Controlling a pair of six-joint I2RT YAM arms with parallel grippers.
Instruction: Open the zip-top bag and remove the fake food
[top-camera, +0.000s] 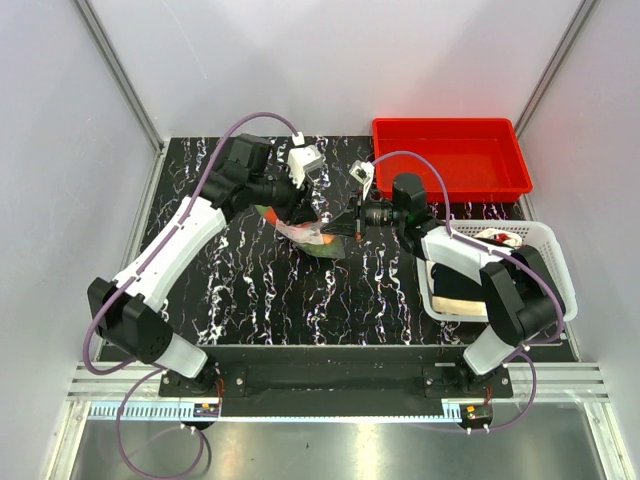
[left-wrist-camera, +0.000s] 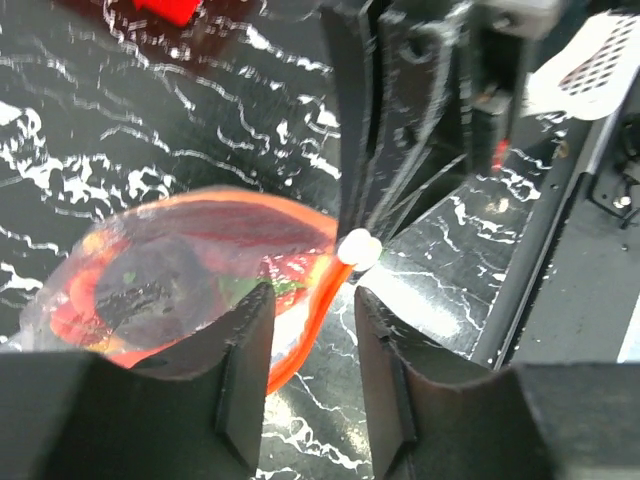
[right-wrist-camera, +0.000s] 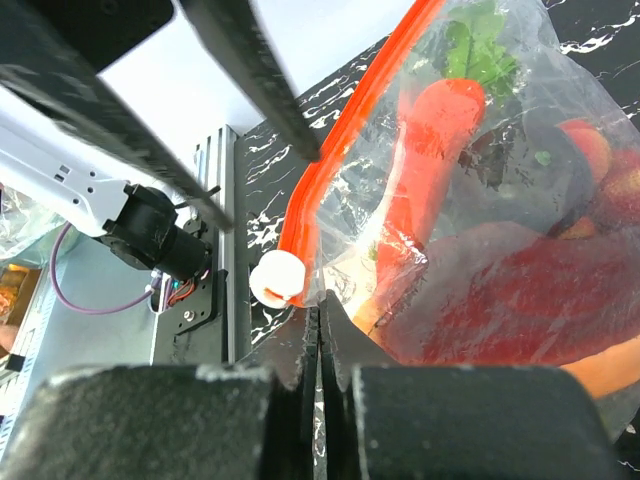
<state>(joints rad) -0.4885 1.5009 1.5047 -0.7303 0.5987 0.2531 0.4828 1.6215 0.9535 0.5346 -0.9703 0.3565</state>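
Observation:
The zip-top bag is held up over mid-table, clear with an orange-red zip strip and a white slider. Inside it I see the fake food: an orange carrot with a green top, a dark purple piece and red pieces. My right gripper is shut on the bag's edge right beside the slider. My left gripper is open just above the bag, its fingers straddling the zip strip without touching it. In the top view the two grippers, left and right, meet over the bag.
A red bin stands at the back right. A white mesh basket holding flat items sits at the right edge, under the right arm. The black marbled table has aluminium frame rails along its sides.

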